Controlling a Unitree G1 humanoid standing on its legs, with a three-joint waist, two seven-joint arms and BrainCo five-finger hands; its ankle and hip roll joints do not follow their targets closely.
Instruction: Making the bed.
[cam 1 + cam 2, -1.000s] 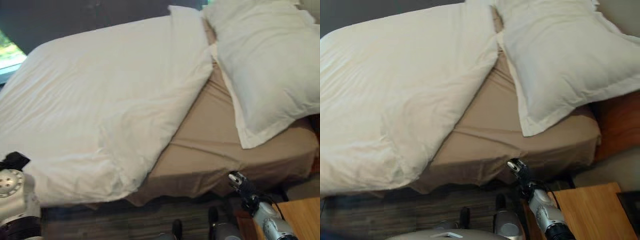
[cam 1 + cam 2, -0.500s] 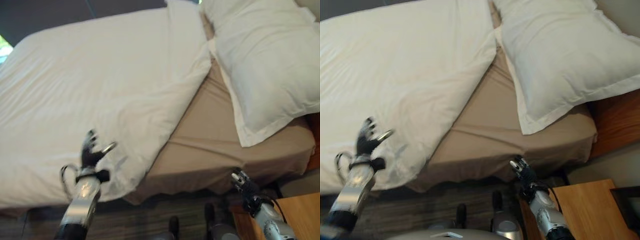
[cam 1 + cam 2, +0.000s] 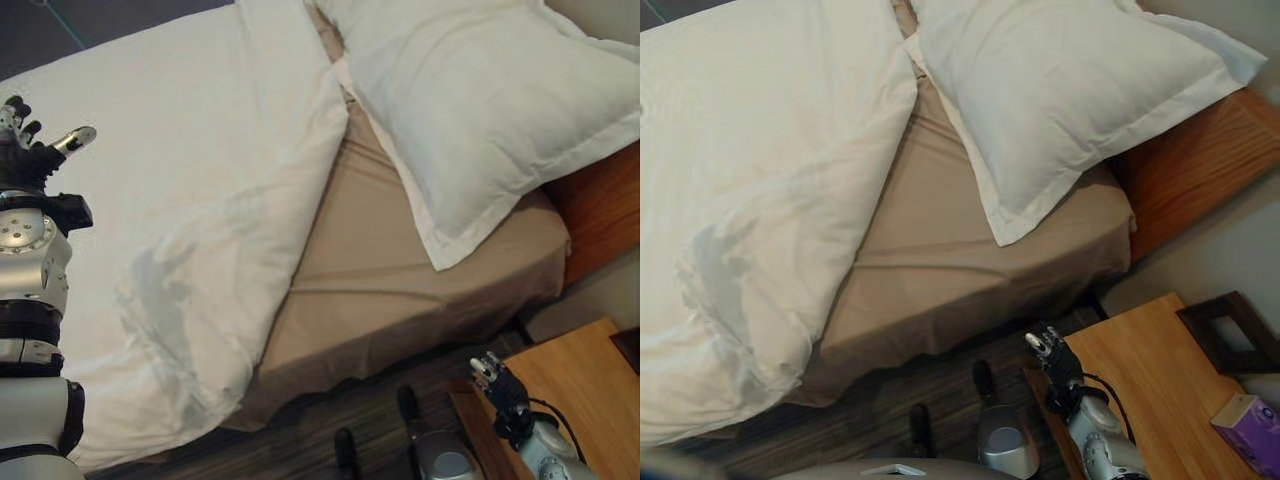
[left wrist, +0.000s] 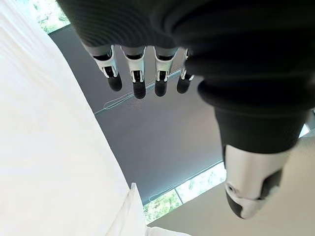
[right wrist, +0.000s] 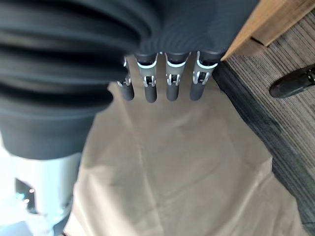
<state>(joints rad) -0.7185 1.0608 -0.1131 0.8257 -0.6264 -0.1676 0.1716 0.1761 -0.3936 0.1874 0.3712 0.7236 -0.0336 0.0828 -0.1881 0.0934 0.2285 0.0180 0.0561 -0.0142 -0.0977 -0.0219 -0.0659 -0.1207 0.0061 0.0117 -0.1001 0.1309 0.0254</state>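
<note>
White puffy quilt (image 3: pixel 190 220) lies bunched, brown sheet (image 3: pixel 400 290) bare. Left hand (image 3: pixel 30 150) spread above it, right hand (image 3: pixel 1055 362) spread low. Next: grab quilt's edge.

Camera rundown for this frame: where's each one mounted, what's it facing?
Left eye: head, looking down at duvet, pillow; left hand raised.
Right eye: same scene; right hand by wooden table.
Left wrist: along open fingers, over duvet.
Right wrist: fingers above tan sheet.
Both eyes share the bed.

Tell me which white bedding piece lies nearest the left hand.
The duvet, rumpled across the bed's left part under the raised left hand; the pillow sits at the head end.
</note>
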